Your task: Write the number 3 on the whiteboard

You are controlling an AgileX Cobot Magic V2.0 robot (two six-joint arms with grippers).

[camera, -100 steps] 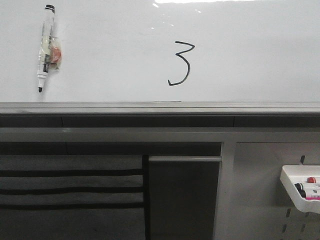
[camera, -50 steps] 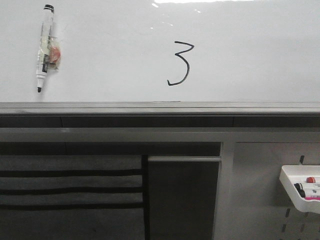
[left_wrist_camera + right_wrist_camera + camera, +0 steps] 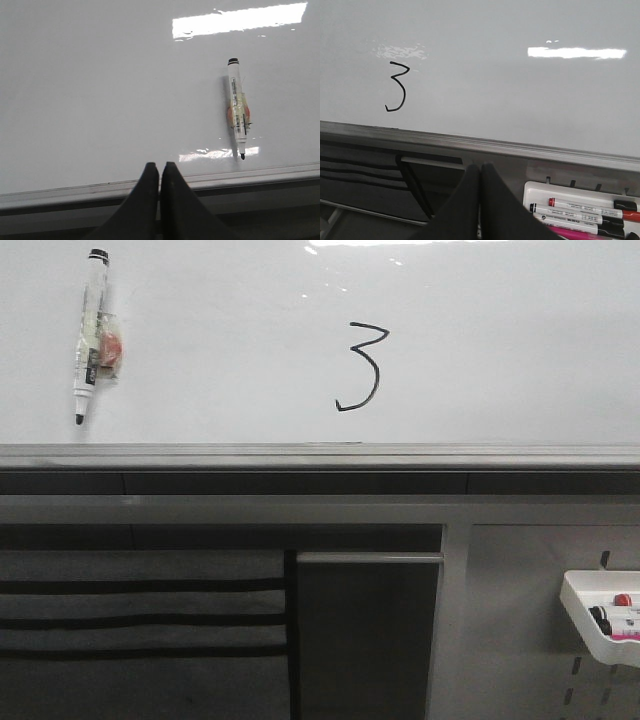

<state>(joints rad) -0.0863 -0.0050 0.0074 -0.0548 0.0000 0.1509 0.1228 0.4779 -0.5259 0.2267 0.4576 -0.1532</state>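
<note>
You are facing a large glossy white whiteboard (image 3: 500, 350) with a grey metal ledge (image 3: 320, 455) along its lower edge. Below it to your right, a grey perforated panel (image 3: 520, 640) carries a white plastic tray (image 3: 590, 625) of spare markers.

A thin black hand-drawn number 3 (image 3: 362, 366) with a hooked tail sits near the board's middle, just above the ledge, and looks complete. A white-barrelled black marker (image 3: 90, 335) clings to the board well to the left, tip down, with something orange fixed to its barrel (probably a magnet; too small to tell).

The left hand (image 3: 159, 172) is pinched shut on nothing, below the ledge and apart from the marker. The right hand (image 3: 479, 175) is likewise closed and empty, to the left of the tray.

Risks, as a judgement: the ink may be fresh, so either hand lifting past the ledge could smear the digit; a bump to the board could slide the marker down, streaking a stray line.

Against the earlier pictures, the digit and marker have hardly shifted in the front view; the tray sits as before.
</note>
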